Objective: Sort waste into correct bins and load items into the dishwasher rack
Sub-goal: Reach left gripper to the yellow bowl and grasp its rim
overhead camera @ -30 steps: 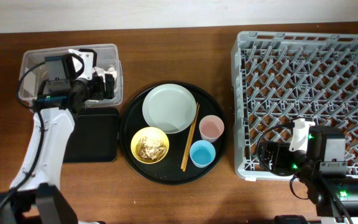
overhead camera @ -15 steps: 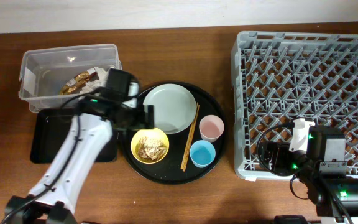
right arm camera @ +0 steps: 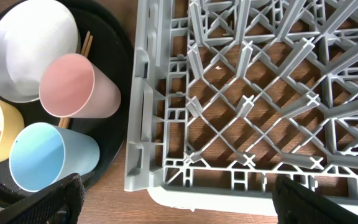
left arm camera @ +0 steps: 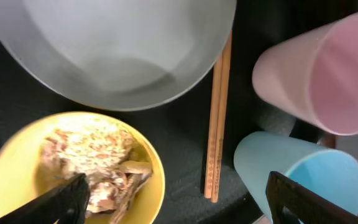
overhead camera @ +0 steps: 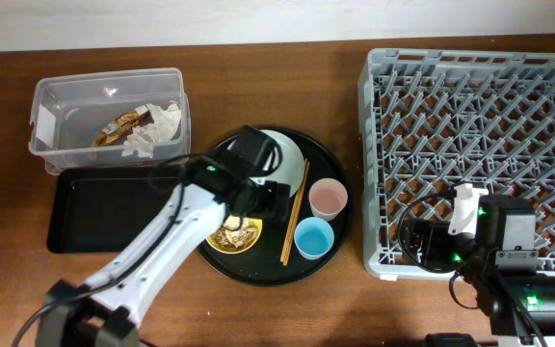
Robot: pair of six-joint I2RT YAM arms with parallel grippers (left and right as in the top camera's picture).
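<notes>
Tissue paper [overhead camera: 158, 131] and foil wrapper [overhead camera: 116, 129] lie in the clear tub [overhead camera: 40, 116]; food scraps [left arm camera: 86, 155] sit in the yellow bowl [left arm camera: 6, 169]; dishwasher rack [overhead camera: 367, 154] holds nothing yet; left gripper [left arm camera: 182, 202] hovers over the bowl, spread wide, empty; right gripper [right arm camera: 179, 199] over the rack, also spread wide, empty.

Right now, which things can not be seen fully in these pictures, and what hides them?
Yellow bowl: overhead, partly under the left arm.
Plate: overhead, the arm covers its left half.
Blue cup: left wrist view, cut by bottom edge.
Dishwasher rack: overhead, cut by right edge.
</notes>
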